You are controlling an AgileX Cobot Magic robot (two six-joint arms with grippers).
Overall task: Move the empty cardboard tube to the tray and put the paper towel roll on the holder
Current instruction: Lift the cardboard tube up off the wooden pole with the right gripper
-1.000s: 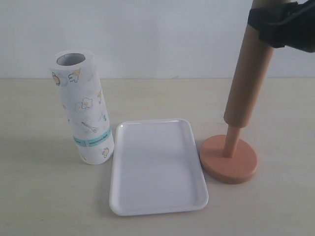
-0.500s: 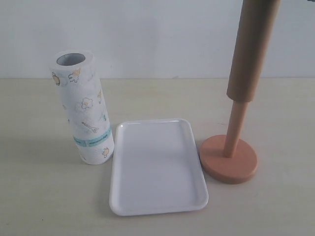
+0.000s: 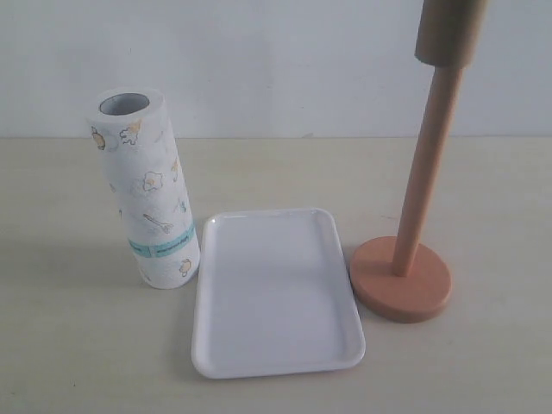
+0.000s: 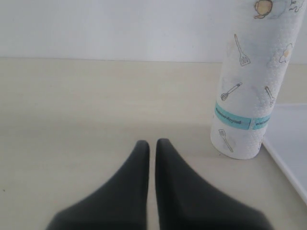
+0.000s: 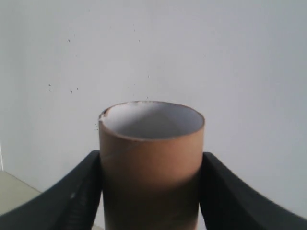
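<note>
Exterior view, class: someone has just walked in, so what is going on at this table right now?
The right pincer grips the empty cardboard tube, held high with its lower end just around the top of the rod of the holder, so it is not yet free. The paper towel roll stands upright on the table beside the tray, which is bare. The left pincer is shut on nothing, well short of the roll.
</note>
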